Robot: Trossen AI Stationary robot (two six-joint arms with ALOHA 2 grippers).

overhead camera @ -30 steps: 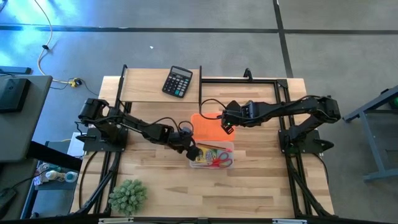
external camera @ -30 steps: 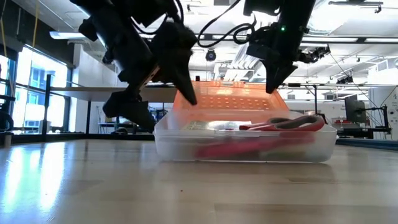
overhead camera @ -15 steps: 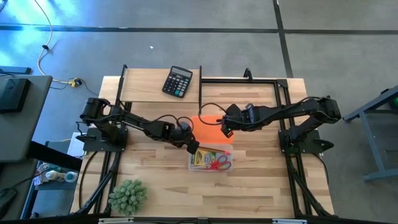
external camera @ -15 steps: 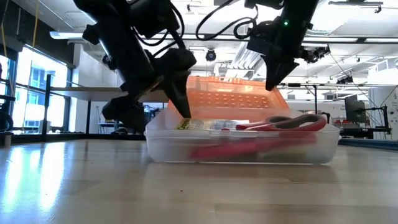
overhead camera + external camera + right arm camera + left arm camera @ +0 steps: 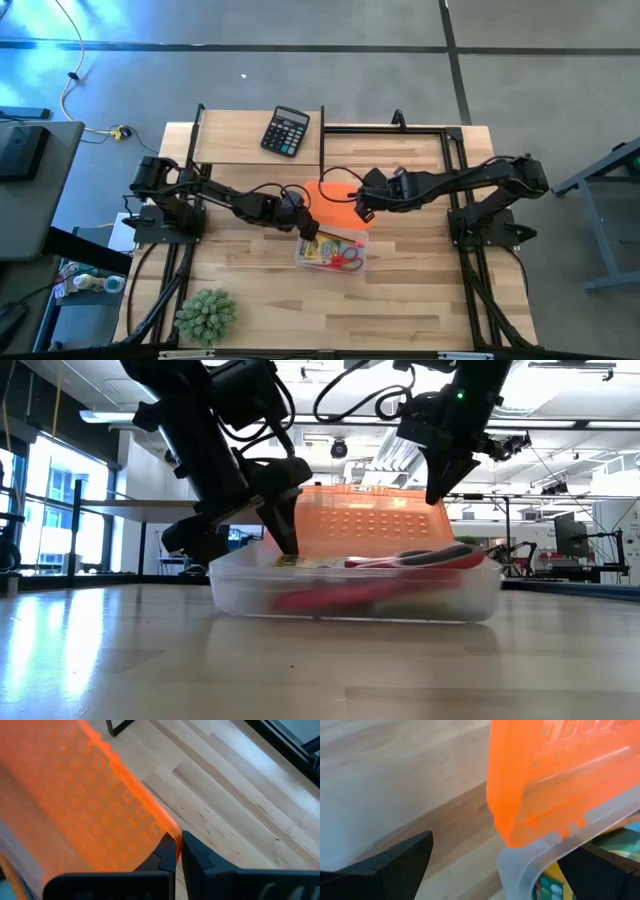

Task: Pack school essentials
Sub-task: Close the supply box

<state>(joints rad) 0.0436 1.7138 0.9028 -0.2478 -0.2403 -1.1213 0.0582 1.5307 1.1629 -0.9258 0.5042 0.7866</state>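
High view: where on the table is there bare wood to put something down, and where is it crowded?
Bare wood lies between the green spiky plant and the clear box, along the near edge, and in the near right corner of the table. The centre is crowded: left gripper, right gripper and the orange lid meet there. The calculator occupies the far strip.

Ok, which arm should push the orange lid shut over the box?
Probably right: the right gripper, shut, is already against the orange lid's edge, while the left gripper stands open astride the clear box's corner.

Red-handled scissors (image 5: 345, 260) and crayon pack (image 5: 318, 249) lie flat in the clear box (image 5: 300, 259) — orange lid (image 5: 338, 202) half-raised
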